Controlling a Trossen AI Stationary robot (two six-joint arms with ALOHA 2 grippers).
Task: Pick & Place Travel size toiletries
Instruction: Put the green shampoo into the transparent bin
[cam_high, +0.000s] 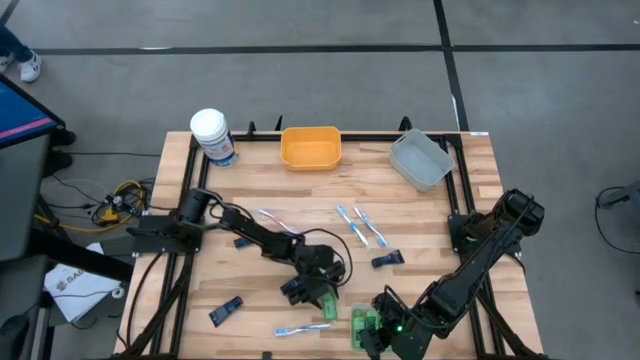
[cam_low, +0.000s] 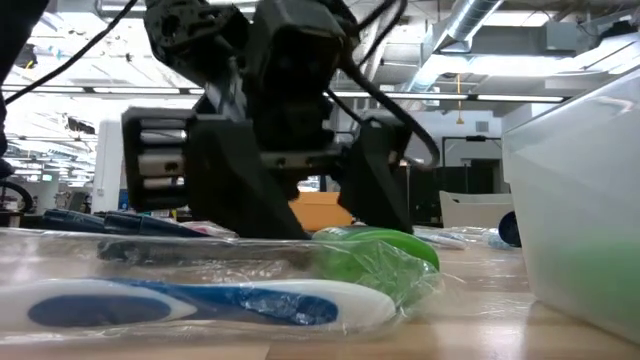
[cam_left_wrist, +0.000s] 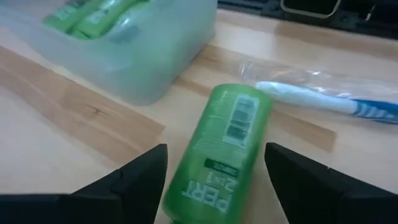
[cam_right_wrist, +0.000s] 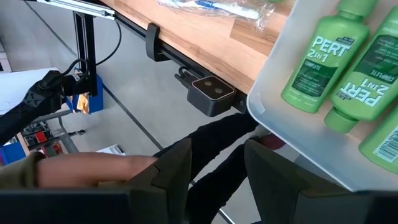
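Two arms on your bench (cam_high: 420, 215). From the left: a navy tube (cam_high: 225, 310) lies near the front edge, a toothbrush (cam_high: 302, 328) in front of the left gripper (cam_high: 318, 296). Your left gripper is low over a green bottle (cam_left_wrist: 221, 158) lying on its side, jaws apart, one on each side, not touching it. Toothbrushes (cam_high: 360, 225) sit mid-bench, another tube (cam_high: 387, 259) just right of them. Clear bin (cam_right_wrist: 292, 130) at the front edge holds more green bottles (cam_right_wrist: 314, 62). Your right gripper (cam_right_wrist: 217, 163) is at that bin's rim, jaws apart, one finger under the bin's edge; whether it grips, you can't tell. Far side: canister (cam_high: 213, 135), orange bin (cam_high: 310, 147), grey bin (cam_high: 421, 159).
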